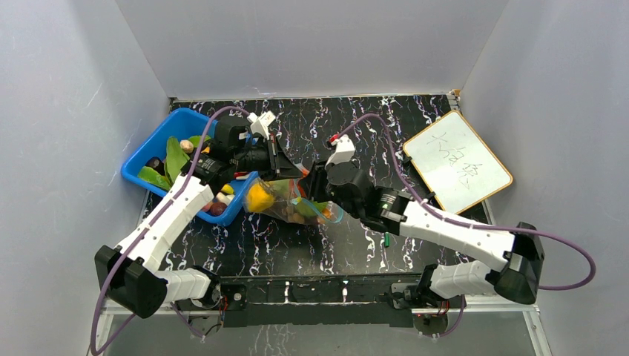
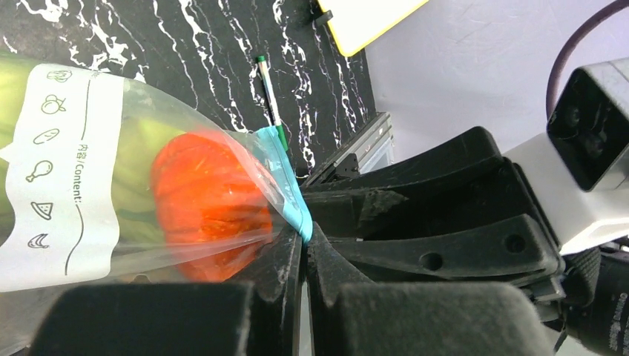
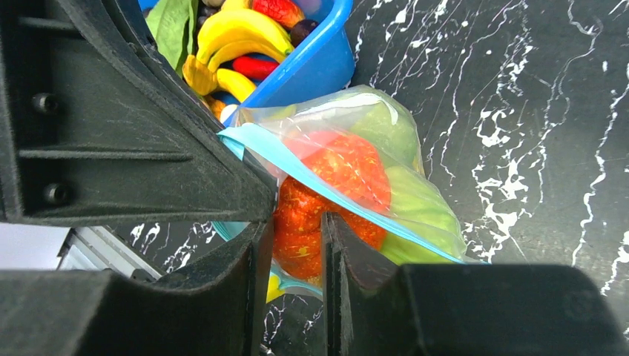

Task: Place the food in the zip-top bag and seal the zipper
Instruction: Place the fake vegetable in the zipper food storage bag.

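Observation:
The zip-top bag (image 1: 285,200) hangs over the black marbled table between my two grippers, with food inside: an orange-red piece (image 2: 208,200), green pieces (image 3: 415,200) and a yellow one. My left gripper (image 2: 304,237) is shut on one end of the teal zipper (image 2: 285,174). My right gripper (image 3: 297,230) faces it at the bag's mouth. Its jaws stand a narrow gap apart, and the orange-red piece (image 3: 341,167) shows through that gap. The zipper (image 3: 297,163) runs slantwise behind the right finger. More food, bananas (image 3: 237,30) among it, sits in the bin.
A blue bin (image 1: 159,141) with loose toy food stands at the back left, right beside the bag. A whiteboard (image 1: 456,159) lies at the back right. A small green pen (image 1: 386,239) lies under the right arm. Grey walls enclose three sides.

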Tool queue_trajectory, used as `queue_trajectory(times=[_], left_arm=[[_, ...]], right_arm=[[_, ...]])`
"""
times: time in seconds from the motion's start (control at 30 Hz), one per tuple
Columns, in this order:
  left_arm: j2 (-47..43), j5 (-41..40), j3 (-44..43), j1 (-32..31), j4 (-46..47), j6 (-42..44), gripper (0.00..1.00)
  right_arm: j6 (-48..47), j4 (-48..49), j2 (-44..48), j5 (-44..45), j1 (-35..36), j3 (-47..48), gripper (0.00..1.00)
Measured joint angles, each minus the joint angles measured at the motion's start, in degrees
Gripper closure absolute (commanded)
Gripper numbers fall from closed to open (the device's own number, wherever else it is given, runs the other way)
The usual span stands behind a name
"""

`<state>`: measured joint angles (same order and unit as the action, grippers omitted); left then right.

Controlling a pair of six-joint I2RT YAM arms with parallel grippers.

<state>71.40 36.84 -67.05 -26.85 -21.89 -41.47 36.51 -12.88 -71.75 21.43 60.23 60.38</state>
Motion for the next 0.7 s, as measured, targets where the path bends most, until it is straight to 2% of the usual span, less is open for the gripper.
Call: queue_trajectory(times=[0.33,0.57,0.7], left_arm=[[0.3,0.0,1.6,0.2,2.2,-1.9,1.00],[0.3,1.5,1.4,0.1,2.6,-1.5,1.00],[0.3,1.6,1.3,0.1,2.6,-1.2,1.00]], right_arm=[[-1.2,4.1,-1.1,-1.4,-0.8,-2.0,0.74],[-6.1,-1.6,7.0,-6.2,-1.1,-2.6,0.51],[-10.6,-4.5,13.1,-11.1,-1.1,-3.2,0.50]])
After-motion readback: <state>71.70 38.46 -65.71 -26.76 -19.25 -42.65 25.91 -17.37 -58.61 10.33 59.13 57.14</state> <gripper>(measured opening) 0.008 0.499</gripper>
